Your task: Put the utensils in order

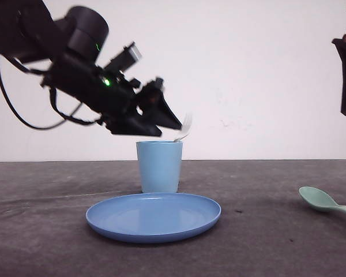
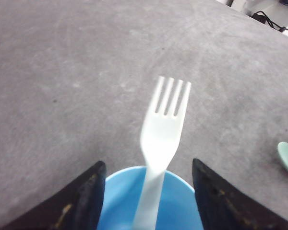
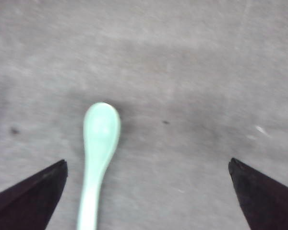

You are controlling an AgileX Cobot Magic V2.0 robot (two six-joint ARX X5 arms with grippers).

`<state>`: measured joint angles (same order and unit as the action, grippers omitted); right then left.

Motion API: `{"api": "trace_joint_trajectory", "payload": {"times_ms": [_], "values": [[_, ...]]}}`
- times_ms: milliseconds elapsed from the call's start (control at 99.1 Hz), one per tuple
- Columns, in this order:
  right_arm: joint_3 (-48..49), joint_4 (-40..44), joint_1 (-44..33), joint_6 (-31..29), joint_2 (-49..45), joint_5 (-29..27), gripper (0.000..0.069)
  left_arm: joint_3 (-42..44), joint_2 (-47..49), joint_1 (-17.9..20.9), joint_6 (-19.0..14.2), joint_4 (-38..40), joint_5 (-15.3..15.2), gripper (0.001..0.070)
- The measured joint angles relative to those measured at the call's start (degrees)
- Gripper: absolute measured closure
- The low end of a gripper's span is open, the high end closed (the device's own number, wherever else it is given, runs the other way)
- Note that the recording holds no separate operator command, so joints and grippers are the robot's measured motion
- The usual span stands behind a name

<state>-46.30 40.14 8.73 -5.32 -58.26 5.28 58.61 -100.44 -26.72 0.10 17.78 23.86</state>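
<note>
item one, fork (image 2: 162, 132): small, white, four tines; stands with its handle down inside the light blue cup (image 1: 159, 166) and its tines up and out over the rim, long axis steep and leaning away from the left arm. left gripper (image 2: 149, 191): fingers apart, one on each side of the handle, no pad seen touching it; the fork looks slightly blurred, and whether it already rests on the cup's bottom cannot be told. in the front view the left arm reaches in from the left, wrist pitched down, fingertips just above the cup's rim. item two, spoon (image 3: 98, 153): pale mint green, oval bowl; lies flat on the grey table (image 1: 265, 242) well to the robot's right of the blue plate (image 1: 153, 217), which sits in front of the cup. right gripper (image 3: 149, 191): fingers wide apart, hanging above the spoon; the spoon lies nearer one finger than the other, off the midline of the opening, its bowl pointing away from the wrist and its handle running back toward the fingers, long axis roughly in line with the gripper's reach. judgement: the right arm is clearly the nearer to the spoon; a shift sideways to centre the handle, then a descent, would be called for. right arm high at the front view's right edge, fingers pointing down.
</note>
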Motion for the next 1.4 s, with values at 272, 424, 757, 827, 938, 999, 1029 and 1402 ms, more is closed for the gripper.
{"api": "trace_joint_trajectory", "payload": {"times_ms": [272, 424, 757, 827, 938, 999, 1029, 1402], "values": [[0.0, -2.5, 0.3, 0.0, -5.1, 5.4, 0.0012, 0.0, 16.7, 5.7, -4.6, -15.3, -1.9, 0.0362], [0.0, -3.9, 0.6, 0.0, -9.5, 7.0, 0.0012, 0.0, 26.5, 12.0, -6.4, -25.3, -2.8, 0.0362], [0.0, -9.8, 2.2, 0.0, -19.5, 8.5, 0.0069, 0.0, 41.5, 25.9, -6.2, -44.6, -10.0, 0.0362], [0.0, -11.1, 2.7, 0.0, -21.4, 8.6, 0.0078, 0.0, 43.0, 27.5, -5.2, -48.2, -10.5, 0.0362], [0.0, -13.0, 4.0, 0.0, -24.1, 8.6, 0.0098, 0.0, 44.6, 28.6, -3.8, -51.5, -10.6, 0.0362], [0.0, -14.3, 4.7, 0.0, -25.3, 8.5, 0.0131, 0.0, 44.8, 28.6, -3.6, -52.2, -10.6, 0.0362], [0.0, -14.9, 5.1, 0.0, -26.0, 8.4, 0.0147, 0.0, 44.8, 28.6, -3.5, -52.3, -10.6, 0.0362], [0.0, -18.1, 7.8, 0.0, -29.8, 4.7, 0.0398, 0.0, 44.7, 28.6, -2.7, -52.4, -10.6, 0.0362]]}}
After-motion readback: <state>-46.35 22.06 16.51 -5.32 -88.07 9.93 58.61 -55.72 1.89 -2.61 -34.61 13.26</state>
